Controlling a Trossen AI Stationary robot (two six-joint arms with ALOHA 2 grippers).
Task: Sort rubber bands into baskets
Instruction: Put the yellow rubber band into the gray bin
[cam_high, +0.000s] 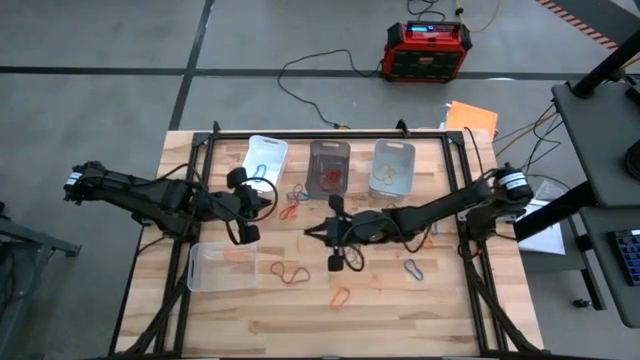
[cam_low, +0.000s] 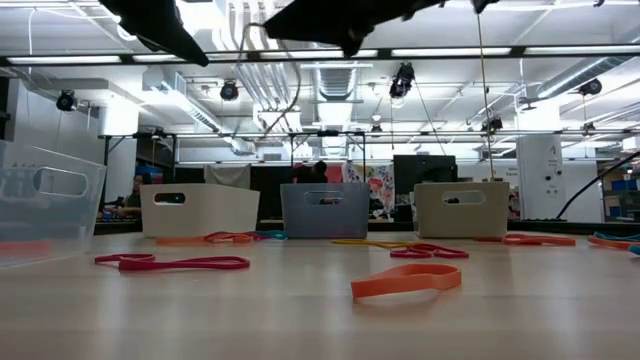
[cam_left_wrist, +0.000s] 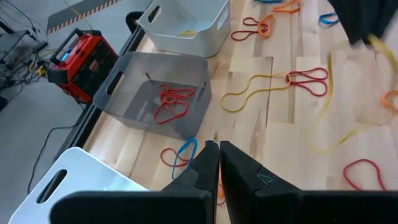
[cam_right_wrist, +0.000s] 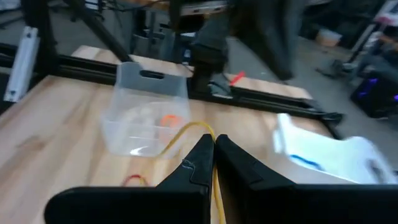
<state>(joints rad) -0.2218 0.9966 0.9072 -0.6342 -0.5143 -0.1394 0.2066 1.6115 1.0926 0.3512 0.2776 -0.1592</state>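
Four baskets (cam_high: 329, 166) ring loose rubber bands (cam_high: 291, 271); red-and-black box (cam_high: 427, 50) beyond table.

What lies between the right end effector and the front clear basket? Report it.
One red rubber band on bare wood, seen in the high and right wrist views.

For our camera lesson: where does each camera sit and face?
High: overhead, straight down on table and both arms.
Low: table height, level toward three baskets; arms overhead.
Left wrist: past left gripper toward smoky basket.
Right wrist: past right gripper, holding yellow band, toward clear basket.
Shared: high and low both show smoky basket.
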